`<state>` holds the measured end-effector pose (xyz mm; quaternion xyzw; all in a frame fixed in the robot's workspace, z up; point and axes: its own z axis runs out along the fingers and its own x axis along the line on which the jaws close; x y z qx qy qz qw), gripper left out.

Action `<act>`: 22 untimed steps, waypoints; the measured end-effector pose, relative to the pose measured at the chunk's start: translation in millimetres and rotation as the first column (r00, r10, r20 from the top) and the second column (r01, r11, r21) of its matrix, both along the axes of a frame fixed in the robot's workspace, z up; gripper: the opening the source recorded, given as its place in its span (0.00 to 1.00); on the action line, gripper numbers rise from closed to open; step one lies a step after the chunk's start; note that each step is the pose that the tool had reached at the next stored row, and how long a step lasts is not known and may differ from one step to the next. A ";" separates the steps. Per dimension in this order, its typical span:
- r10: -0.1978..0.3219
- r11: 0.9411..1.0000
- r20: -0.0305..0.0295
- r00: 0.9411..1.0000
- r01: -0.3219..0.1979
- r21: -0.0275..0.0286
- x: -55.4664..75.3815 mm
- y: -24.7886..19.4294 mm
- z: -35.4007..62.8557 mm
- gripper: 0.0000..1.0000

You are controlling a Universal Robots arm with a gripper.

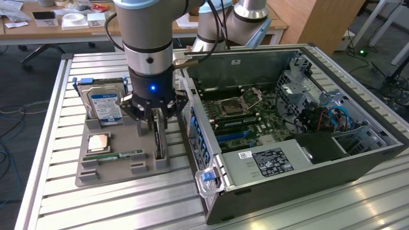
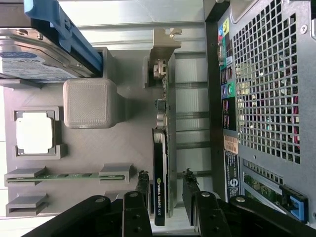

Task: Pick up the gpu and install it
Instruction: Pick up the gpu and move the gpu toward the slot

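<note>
- Grey plastic tray (image 1: 115,167) holds the graphics card (image 1: 160,146) (image 2: 159,168), which stands on edge in a slot just beside the open computer case (image 1: 307,158).
- The gripper (image 1: 156,127) (image 2: 166,180) is open and straddles the card, one finger on each side, gripping nothing.
- A hard drive (image 1: 105,106) stands in the same tray.

The hand (image 1: 155,127) straddles the green circuit card with a black cooler (image 1: 160,146), fingers spread, with what looks like a thin gap on each side. At three o'clock in the exterior view the black-and-silver tower case (image 1: 307,158) crowds close, leaving a narrow lane. At nine o'clock the blue-labelled metal hard drive (image 1: 105,105) stands upright. Towards six o'clock the slatted aluminium tabletop (image 1: 51,158) gives open passage.
</note>
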<state>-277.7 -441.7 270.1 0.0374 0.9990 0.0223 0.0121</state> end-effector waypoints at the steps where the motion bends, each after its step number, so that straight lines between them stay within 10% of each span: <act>1: 0.000 1.000 0.000 1.000 0.000 0.000 0.0 0.0 -0.2 0.42; 22: 0.000 1.000 0.000 1.000 0.000 0.000 0.1 2.6 -12.9 0.42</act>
